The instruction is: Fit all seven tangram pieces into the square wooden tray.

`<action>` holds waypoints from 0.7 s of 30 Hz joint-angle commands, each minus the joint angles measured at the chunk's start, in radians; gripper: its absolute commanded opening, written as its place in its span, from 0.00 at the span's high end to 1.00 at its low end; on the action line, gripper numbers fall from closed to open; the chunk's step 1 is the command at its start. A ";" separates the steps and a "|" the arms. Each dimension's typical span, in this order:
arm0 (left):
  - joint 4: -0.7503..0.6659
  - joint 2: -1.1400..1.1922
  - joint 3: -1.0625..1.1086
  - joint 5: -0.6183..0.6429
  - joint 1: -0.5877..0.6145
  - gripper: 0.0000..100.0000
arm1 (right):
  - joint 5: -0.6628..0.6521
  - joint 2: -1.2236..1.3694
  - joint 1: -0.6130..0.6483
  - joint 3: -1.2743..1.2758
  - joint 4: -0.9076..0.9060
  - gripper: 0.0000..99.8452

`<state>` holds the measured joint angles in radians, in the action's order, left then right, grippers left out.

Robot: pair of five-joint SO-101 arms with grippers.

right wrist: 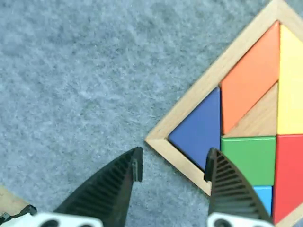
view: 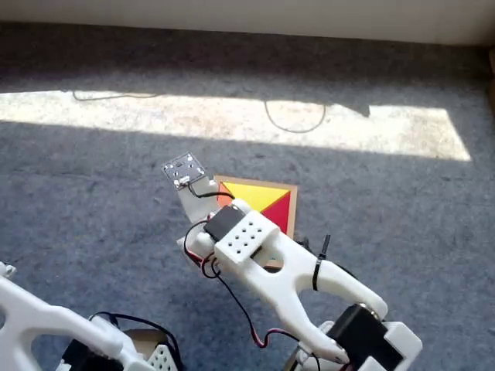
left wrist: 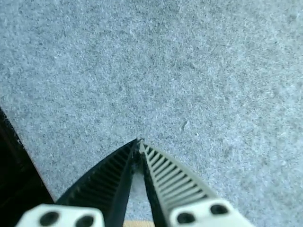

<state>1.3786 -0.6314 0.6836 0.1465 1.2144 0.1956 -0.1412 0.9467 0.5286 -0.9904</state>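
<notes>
the left gripper (left wrist: 138, 143) hangs with its fingers pressed together over grey carpet (left wrist: 142, 56), while the right gripper (right wrist: 173, 164), fingers spread apart, hovers above one corner of the square wooden tray (right wrist: 203, 90) lying on that carpet, a blue piece (right wrist: 201, 130) seated in that corner and an orange piece (right wrist: 251, 78) beyond it.

Everything was carried by grey carpet (view: 93, 201). The square wooden tray (right wrist: 203, 91) was set flat on it, and a thin cable (view: 294, 131) was seen in the sunlit band.
</notes>
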 commanded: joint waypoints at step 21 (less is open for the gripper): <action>-0.002 -0.312 0.016 0.006 -0.688 0.99 | -0.120 -0.990 -0.535 0.667 -0.007 0.99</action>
<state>1.3786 -0.8155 0.6836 0.1465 0.6820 0.1588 -0.9590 0.5478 1.0840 -0.9966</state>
